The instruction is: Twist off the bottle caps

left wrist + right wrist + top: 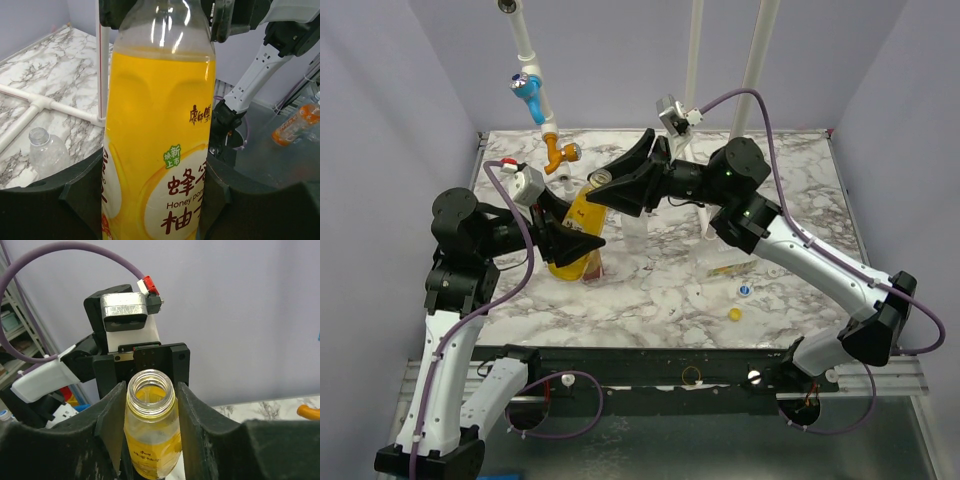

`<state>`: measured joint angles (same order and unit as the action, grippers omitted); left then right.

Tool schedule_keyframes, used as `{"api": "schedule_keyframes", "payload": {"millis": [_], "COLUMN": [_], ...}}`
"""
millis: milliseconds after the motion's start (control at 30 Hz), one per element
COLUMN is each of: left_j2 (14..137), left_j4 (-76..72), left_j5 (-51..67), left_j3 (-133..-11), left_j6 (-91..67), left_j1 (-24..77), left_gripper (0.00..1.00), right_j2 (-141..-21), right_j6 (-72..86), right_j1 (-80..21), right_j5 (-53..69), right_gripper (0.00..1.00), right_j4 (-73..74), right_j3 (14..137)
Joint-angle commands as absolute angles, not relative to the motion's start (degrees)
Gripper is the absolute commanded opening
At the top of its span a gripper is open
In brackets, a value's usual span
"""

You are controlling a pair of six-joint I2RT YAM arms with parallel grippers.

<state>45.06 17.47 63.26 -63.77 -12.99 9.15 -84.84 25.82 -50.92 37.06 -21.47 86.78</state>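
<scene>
The yellow-orange bottle is held tilted left of centre above the table. Its mouth is open, with no cap on it. My left gripper is shut on its body, the label filling the left wrist view between the pads. My right gripper reaches in from the right at the top, and its fingers press the neck from both sides. On the marble at front right lie a yellow cap and a blue-and-white cap.
An uncapped clear bottle stands beside white pipes behind the held bottle. A blue tap handle and an orange valve hang at the back left. A thin yellow strip lies near the caps.
</scene>
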Motion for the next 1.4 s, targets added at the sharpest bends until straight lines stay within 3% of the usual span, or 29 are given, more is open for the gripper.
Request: {"api": "schedule_keyframes", "payload": {"millis": [0, 33, 133, 167, 667, 1067, 1367], "left_j2": [44.1, 43.9, 43.1, 42.8, 46.2, 48.3, 48.4], "left_j4": [16.5, 16.5, 16.7, 17.1, 33.3, 34.7, 34.7], "left_j5": [64.6, 64.4, 61.9, 61.0, 37.1, 37.9, 39.4], "left_j3": [-63.2, -63.0, -62.8, -62.8, -72.0, -74.3, -74.4], "left_j6": [-13.4, -13.4, -13.8, -13.7, -7.9, -9.1, -8.1], "left_j1": [9.3, 9.3, 9.3, 9.3, 9.3, 9.3, 9.3], "left_gripper": [0.08, 0.24, 0.89, 0.99, 0.99, 0.99, 0.99], "right_j2": [-85.5, -85.2, -83.2, -82.2, -69.5, -71.7, -73.2], "right_j6": [26.0, 25.6, 22.9, 21.4, 3.5, -2.6, -2.7], "right_j1": [-51.2, -51.2, -51.2, -51.2, -51.1, -51.2, -52.1], "right_j5": [35.9, 35.3, 32.9, 31.6, 6.2, -6.1, -9.3], "right_gripper": [0.35, 0.31, 0.25, 0.23, 0.18, 0.15, 0.14], "right_j4": [-22.2, -21.9, -18.8, -16.9, -2.2, -19.6, -27.2], "right_j3": [87.5, 87.3, 86.5, 86.1, 66.3, 47.2, 40.7]}}
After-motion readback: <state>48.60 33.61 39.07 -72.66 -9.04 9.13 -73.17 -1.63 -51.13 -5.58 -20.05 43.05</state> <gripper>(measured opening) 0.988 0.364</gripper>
